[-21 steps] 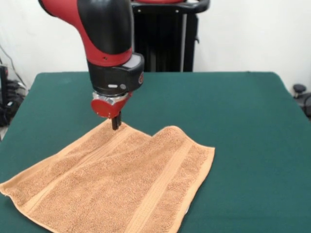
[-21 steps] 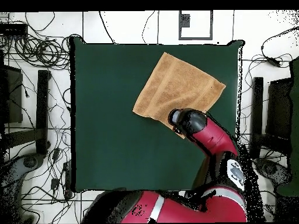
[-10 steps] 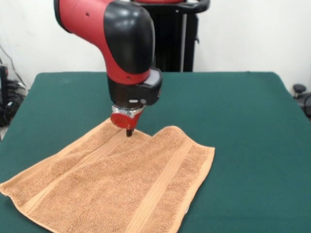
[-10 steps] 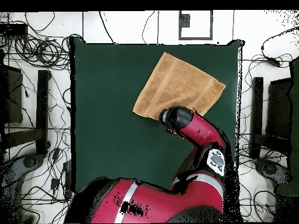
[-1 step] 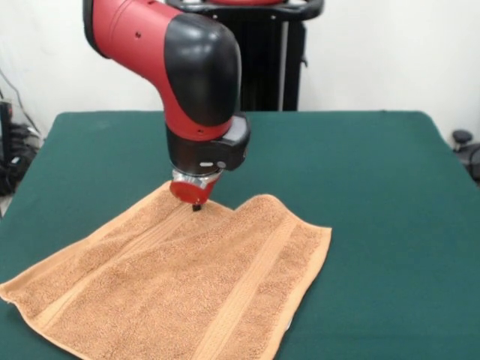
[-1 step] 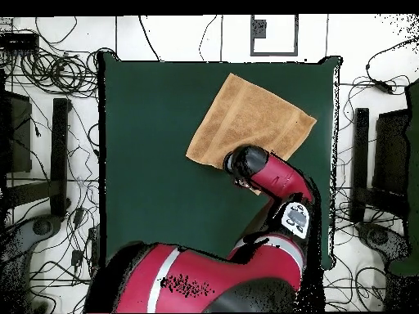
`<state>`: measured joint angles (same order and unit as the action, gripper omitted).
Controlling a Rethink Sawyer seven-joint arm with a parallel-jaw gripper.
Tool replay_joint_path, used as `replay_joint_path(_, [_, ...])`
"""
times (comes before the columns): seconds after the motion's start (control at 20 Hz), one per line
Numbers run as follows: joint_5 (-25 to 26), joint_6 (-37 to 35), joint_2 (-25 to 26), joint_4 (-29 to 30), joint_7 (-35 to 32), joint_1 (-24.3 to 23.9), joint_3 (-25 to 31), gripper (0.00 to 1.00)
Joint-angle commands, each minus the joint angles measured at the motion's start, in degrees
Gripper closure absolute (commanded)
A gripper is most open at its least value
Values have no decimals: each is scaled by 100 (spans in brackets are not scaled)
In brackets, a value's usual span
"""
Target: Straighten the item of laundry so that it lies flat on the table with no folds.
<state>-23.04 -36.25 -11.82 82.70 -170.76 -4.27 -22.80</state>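
The item of laundry [image 5: 187, 277] is an orange-tan towel with two woven bands, spread on the green table [image 5: 360, 187] at the near left in the front view. Its far edge has a notch where one part seems to overlap the rest. My gripper [image 5: 196, 206] points straight down at that far edge, left of the notch, its dark tip at the cloth. In the overhead view the towel [image 6: 250, 123] lies at the upper right of the table [image 6: 155, 163], and my arm's wrist [image 6: 250, 168] covers its lower corner and hides the gripper.
Cables and stands surround the table [image 6: 49, 123] on the floor. The arm's red and black body [image 6: 204, 282] overhangs the table's bottom edge in the overhead view.
The gripper has moved to the right along the towel's far edge and sunk a little closer to the cloth. The towel has kept its shape and place.
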Motion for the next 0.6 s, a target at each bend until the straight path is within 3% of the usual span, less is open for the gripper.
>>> replay_joint_path(0.05, [40, -215, 659, -130, -876, 184, 110, 100])
replay_joint_path(0.35, [-73, -65, 822, -100, -1087, 319, 57, 100])
replay_joint_path(0.6, [-70, -116, 658, 97, -852, 210, 118, 100])
